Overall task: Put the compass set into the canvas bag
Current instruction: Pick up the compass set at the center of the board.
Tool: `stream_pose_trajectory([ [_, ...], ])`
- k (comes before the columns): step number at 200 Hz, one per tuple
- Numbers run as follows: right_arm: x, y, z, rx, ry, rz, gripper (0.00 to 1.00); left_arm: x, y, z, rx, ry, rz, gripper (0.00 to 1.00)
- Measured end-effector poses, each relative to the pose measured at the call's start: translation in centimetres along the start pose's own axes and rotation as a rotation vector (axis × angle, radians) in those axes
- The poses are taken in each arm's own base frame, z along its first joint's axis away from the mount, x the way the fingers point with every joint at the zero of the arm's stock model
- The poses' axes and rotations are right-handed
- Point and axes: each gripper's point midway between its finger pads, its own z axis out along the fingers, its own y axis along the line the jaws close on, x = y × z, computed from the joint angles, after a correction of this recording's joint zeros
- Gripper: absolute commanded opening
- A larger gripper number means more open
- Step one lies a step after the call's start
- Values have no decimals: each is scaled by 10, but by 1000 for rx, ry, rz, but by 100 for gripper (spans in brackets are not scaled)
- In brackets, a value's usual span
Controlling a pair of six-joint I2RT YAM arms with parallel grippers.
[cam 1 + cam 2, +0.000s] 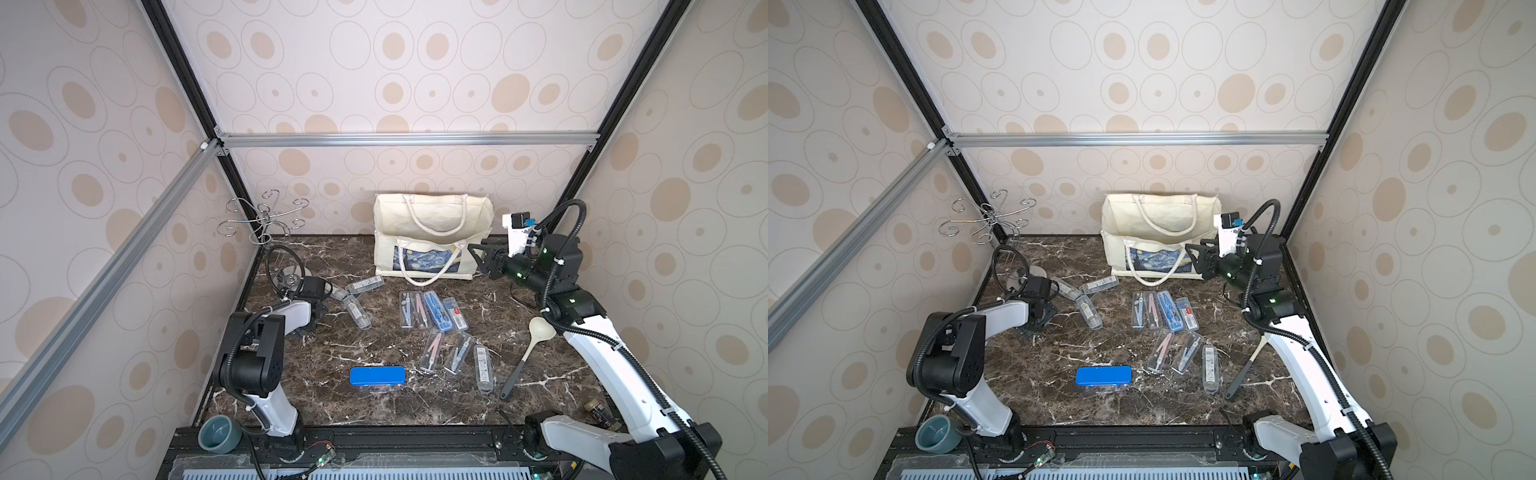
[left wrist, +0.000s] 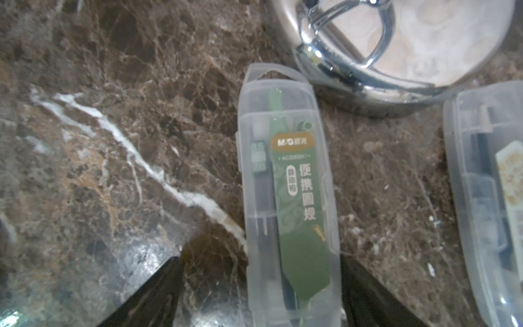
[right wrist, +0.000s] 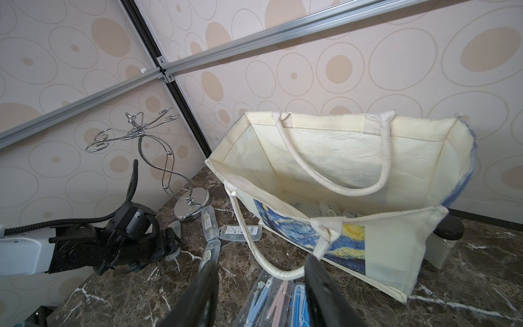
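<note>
- One dark marble surface (image 1: 374, 415), walled on three sides.
- One canvas bag (image 1: 388, 253), cream with a starry print on its front, upright at far centre against the far wall, mouth open; clear cases (image 3: 325, 208) lie inside.
- One chrome wire stand (image 1: 266, 220), far left corner.
- One right tool (image 1: 477, 257), jaws partly apart, holding nothing, just right of the bag.
- One left tool (image 2: 260, 257), jaws wide, straddling a compass set, not closed on it.
- One compass set (image 2: 285, 184), clear case with green card, flat on the surface at far left, near the stand's base.
- Several further cased sets (image 1: 436, 309), loose at centre right.
</note>
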Motion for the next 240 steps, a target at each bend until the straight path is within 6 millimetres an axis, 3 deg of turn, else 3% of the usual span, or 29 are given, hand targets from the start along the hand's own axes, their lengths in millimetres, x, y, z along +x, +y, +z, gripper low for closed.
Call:
stream_pose_trajectory([
  [49, -2, 2, 0, -14, -8, 11, 51, 4, 2, 0, 11, 13, 64, 76],
  [86, -1, 2, 0, -16, -5, 19, 51, -5, -15, 7, 26, 1, 102, 70],
  [106, -1, 2, 0, -16, -6, 20, 51, -6, -19, 8, 44, -5, 99, 59],
  [119, -1, 3, 0, -16, -6, 20, 51, -7, -20, 9, 53, -5, 101, 58],
  [133, -1, 2, 1, -16, -5, 23, 51, -7, -23, 9, 65, -8, 100, 46],
  [240, 5, 3, 7, -37, 14, 70, 51, 1, -28, 1, 161, 10, 115, 43],
])
